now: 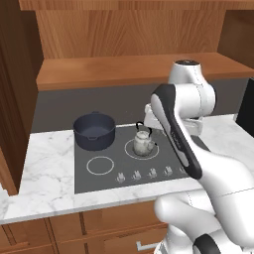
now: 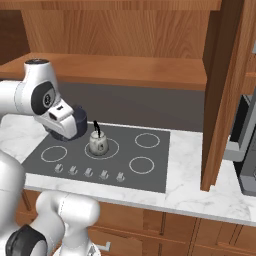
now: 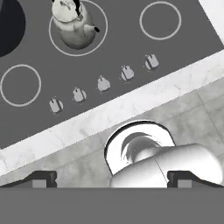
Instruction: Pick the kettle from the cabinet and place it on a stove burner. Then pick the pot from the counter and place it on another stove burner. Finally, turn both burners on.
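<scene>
- The cabinet (image 1: pixel 129 69) stood above the tabletop (image 1: pixel 44 173), its shelf bare.
- The pot (image 1: pixel 94 130) sat at the cooktop's (image 2: pixel 155 172) back left corner, seemingly on a burner there.
- The kettle (image 1: pixel 143 142) stood upright on the next burner, toward the middle.
- Both placements looked done; turning the burners on remained, which called for lowering onto the knobs (image 3: pixel 103 84) along the front edge.
- The claw (image 3: pixel 111 180) hung high over that front edge, jaws fully apart, holding and touching nothing.

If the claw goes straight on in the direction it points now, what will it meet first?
The open claw points down past the counter front edge, so probably the floor or the robot's own base; depth is unclear. The knobs and kettle lie off that line.
</scene>
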Available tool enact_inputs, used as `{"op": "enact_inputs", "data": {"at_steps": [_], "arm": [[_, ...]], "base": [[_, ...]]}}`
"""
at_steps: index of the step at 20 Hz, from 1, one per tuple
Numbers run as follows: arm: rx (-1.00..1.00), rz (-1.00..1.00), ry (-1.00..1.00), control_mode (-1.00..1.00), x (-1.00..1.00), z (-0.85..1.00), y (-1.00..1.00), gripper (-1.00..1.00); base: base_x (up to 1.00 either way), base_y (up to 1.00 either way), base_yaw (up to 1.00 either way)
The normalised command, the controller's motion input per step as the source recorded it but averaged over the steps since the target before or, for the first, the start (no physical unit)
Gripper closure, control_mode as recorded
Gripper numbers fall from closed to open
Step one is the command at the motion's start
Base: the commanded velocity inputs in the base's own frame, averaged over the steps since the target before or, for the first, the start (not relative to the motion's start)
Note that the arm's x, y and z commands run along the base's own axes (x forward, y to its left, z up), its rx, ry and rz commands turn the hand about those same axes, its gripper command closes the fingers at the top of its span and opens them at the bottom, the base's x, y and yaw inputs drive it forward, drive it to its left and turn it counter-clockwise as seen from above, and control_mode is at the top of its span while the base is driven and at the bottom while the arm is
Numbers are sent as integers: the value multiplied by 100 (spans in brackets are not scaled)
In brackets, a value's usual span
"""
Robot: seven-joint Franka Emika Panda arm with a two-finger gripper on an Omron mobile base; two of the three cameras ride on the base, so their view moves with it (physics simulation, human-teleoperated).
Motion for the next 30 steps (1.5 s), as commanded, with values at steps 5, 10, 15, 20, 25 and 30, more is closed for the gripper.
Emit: {"op": "enact_inputs", "data": {"at_steps": [5, 10, 15, 20, 25, 30], "arm": [[2, 29, 0, -100, 0, -15, 2, -100], [0, 26, 0, -100, 0, -16, 12, -100], [-1, 22, 1, -100, 0, -19, 18, -100], [-1, 12, 0, -100, 0, -30, 6, -100], [-4, 1, 0, -100, 4, -29, 1, -100], [-4, 0, 0, -100, 4, -19, 0, -100]], "base": [[0, 0, 0], [0, 0, 0], [0, 0, 0], [0, 0, 0], [0, 0, 0], [0, 0, 0]]}}
